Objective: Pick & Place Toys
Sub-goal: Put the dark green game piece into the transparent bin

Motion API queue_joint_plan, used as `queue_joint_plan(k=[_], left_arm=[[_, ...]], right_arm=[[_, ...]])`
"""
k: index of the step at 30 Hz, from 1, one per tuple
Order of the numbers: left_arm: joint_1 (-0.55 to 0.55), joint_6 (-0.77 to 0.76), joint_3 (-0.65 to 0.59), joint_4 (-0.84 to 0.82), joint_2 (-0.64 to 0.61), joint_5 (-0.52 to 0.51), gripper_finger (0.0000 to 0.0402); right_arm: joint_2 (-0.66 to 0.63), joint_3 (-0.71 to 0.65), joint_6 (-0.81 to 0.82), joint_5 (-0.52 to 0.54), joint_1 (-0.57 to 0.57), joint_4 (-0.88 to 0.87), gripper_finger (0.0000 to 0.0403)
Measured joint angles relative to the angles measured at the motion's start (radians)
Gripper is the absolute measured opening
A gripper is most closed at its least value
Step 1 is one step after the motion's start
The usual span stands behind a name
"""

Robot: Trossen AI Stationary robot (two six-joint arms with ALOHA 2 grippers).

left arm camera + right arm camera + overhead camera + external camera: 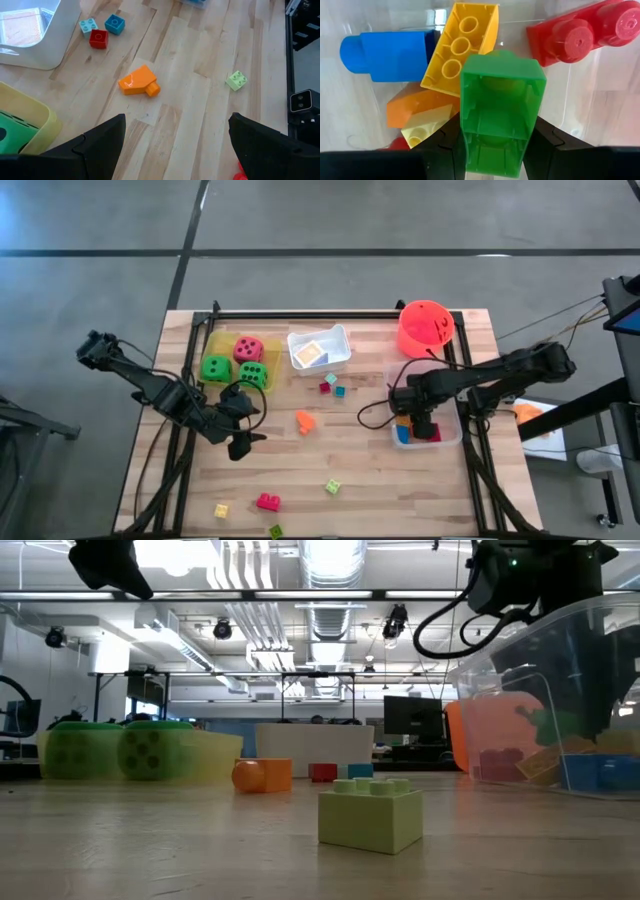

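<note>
The green brick [497, 112] is sitting clamped between the right end effector's [496, 145] fingers, hanging inside the clear tray [452, 435] just above a blue brick [390, 55], a yellow brick [462, 45], a red brick [585, 35] and an orange brick [415, 107]. Out from the clear tray, toward the bench's [380, 490] middle, an orange piece [305, 420] is lying alone. Farther from the tray still, the left end effector [240, 442] is hovering with its fingers spread wide, gripping nothing, near the yellow tray [222, 345] holding the dice [249, 348].
</note>
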Motion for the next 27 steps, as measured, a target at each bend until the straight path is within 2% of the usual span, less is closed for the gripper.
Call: queue_joint_plan(k=[12,20,27], left_arm=[[0.0,0.0,0.0,0.0,0.0,0.0,0.0342],[0.0,0.0,0.0,0.0,0.0,0.0,0.0342],[0.0,0.0,0.0,0.0,0.0,0.0,0.0342]], right_arm=[[0.002,0.0,0.0,-0.003,0.0,0.0,0.0127],[0.002,0.0,0.004,0.003,0.0,0.0,0.0213],[0.002,0.0,0.004,0.004,0.0,-0.001,0.0262]])
